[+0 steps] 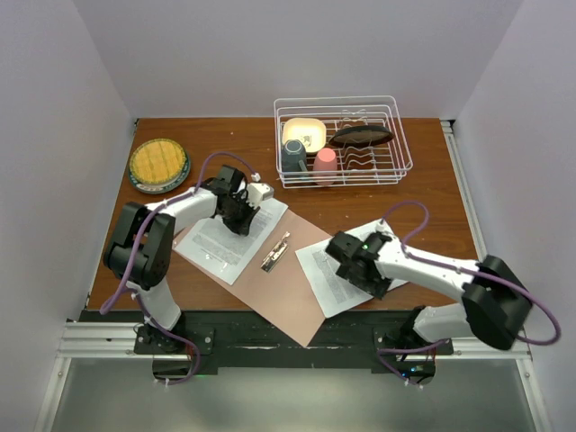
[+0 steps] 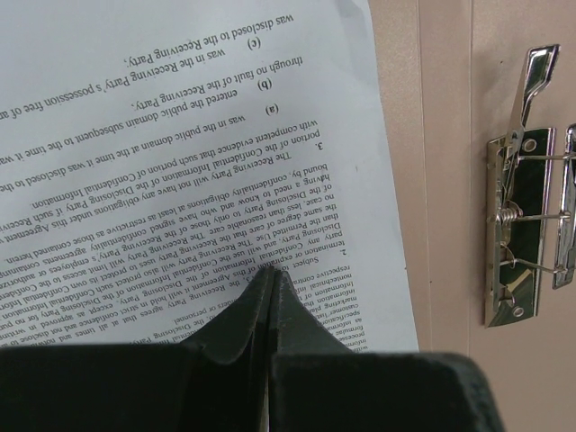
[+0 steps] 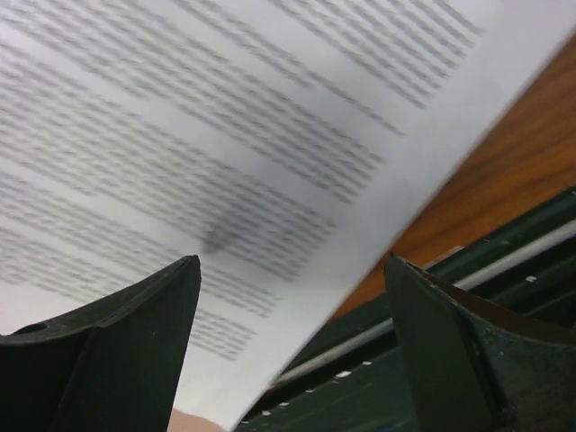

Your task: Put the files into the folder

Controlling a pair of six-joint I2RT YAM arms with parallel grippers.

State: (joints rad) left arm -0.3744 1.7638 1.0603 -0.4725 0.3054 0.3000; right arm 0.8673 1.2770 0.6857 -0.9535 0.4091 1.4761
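My left gripper (image 2: 268, 279), fingers together, presses its tips onto one sheet (image 2: 180, 108) lying on the folder (image 2: 441, 135). My right gripper (image 3: 292, 261) gapes just above the other sheet (image 3: 225, 135). Thin, limp, slippery paper: I'd slide it, or pinch an overhanging edge.

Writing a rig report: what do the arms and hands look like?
Left arm and right arm: white links, black joints, each with a looping purple cable; a small green light on the right wrist. Left hand and right hand: black, tapered wedge-shaped fingers.
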